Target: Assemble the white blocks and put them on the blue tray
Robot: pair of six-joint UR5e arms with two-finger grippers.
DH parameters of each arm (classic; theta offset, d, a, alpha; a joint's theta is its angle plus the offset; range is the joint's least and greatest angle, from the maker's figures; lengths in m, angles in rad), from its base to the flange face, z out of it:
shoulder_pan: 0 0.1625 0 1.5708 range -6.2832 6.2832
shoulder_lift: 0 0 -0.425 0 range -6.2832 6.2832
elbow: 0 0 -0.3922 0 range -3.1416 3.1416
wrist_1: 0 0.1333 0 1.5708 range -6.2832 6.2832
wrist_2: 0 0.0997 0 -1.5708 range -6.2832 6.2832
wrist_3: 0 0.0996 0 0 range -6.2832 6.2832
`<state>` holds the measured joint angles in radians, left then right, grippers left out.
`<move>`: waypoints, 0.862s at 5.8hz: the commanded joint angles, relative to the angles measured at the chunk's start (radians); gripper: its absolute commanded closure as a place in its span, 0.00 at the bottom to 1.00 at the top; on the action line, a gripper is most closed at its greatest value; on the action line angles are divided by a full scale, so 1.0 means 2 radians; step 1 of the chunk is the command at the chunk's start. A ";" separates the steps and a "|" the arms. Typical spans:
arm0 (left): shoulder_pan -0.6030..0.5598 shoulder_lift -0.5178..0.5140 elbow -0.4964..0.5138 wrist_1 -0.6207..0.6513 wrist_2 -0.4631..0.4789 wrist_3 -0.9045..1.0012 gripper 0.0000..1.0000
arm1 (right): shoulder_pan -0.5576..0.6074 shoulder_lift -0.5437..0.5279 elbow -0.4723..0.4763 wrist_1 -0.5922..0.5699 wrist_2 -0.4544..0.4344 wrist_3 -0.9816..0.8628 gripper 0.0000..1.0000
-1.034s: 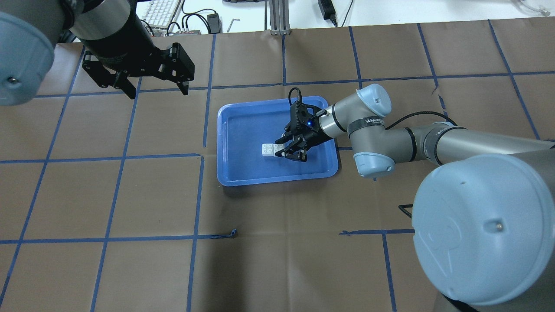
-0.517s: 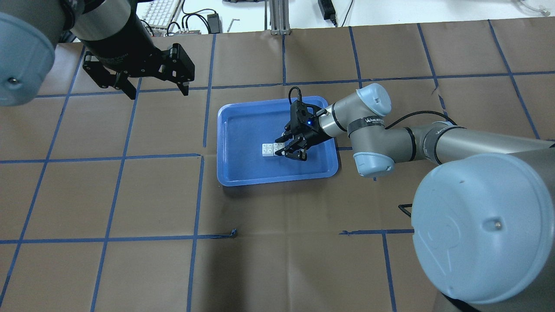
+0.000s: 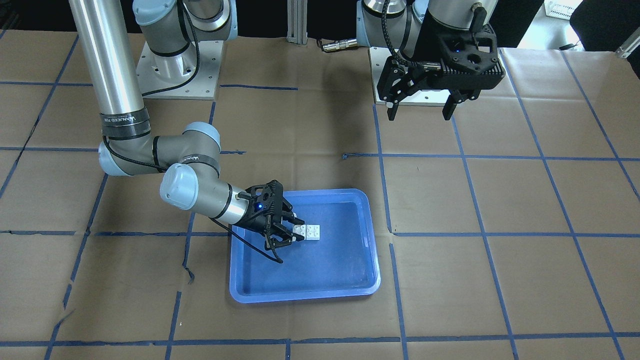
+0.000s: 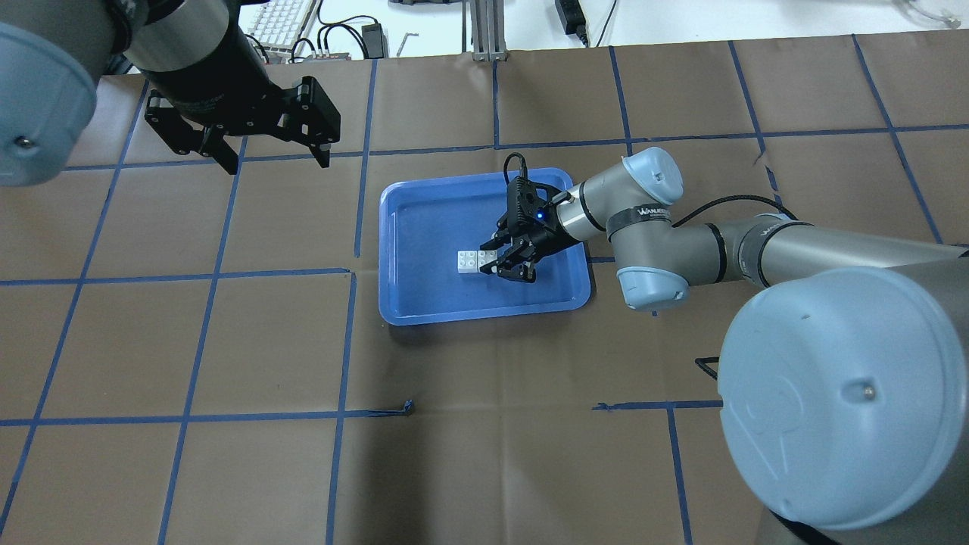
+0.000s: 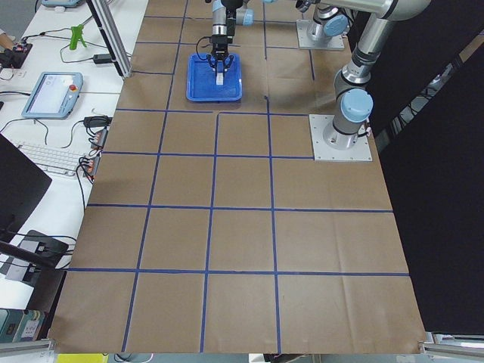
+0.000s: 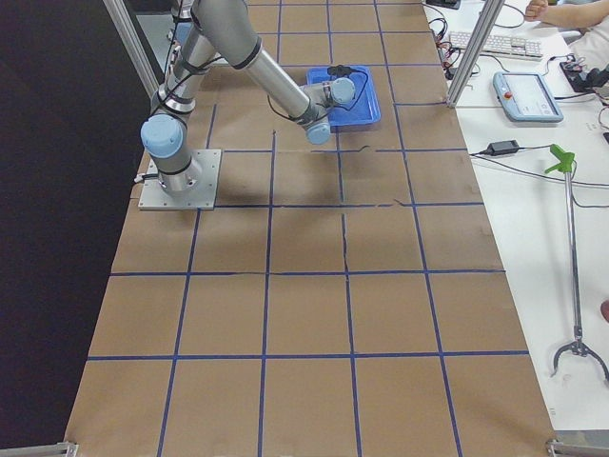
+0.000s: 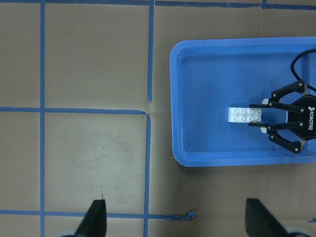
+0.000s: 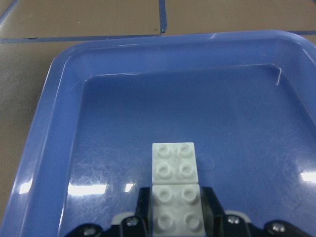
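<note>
Joined white blocks (image 8: 175,173) lie on blue tray (image 8: 49,103) — right gripper (image 8: 176,210) opening around one end.

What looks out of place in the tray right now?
Nothing stands out. The white blocks lie flat, end to end, in the blue tray, the right gripper opening around the nearer one. No spill or damage shows.

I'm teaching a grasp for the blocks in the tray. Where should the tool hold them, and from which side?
The blocks lie flat in the tray, studs up, so only the sides offer bare, parallel faces. Probably pinch the side walls of the one nearest the right tool, coming low along the row from the robot's right.
</note>
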<state>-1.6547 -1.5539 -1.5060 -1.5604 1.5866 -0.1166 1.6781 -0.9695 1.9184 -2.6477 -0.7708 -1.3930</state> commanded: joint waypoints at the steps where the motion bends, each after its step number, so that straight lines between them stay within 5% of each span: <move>1: 0.000 0.000 0.000 0.000 0.001 0.000 0.01 | 0.000 0.000 0.000 0.001 0.003 0.001 0.40; 2: 0.000 0.000 -0.001 0.000 0.001 0.000 0.01 | -0.001 0.000 -0.001 0.001 0.003 0.003 0.05; 5: 0.000 0.000 -0.001 0.000 0.001 0.000 0.01 | -0.007 -0.022 -0.043 0.013 -0.038 0.086 0.00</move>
<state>-1.6552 -1.5540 -1.5079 -1.5600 1.5877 -0.1166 1.6714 -0.9937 1.8718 -2.6367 -0.8022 -1.2872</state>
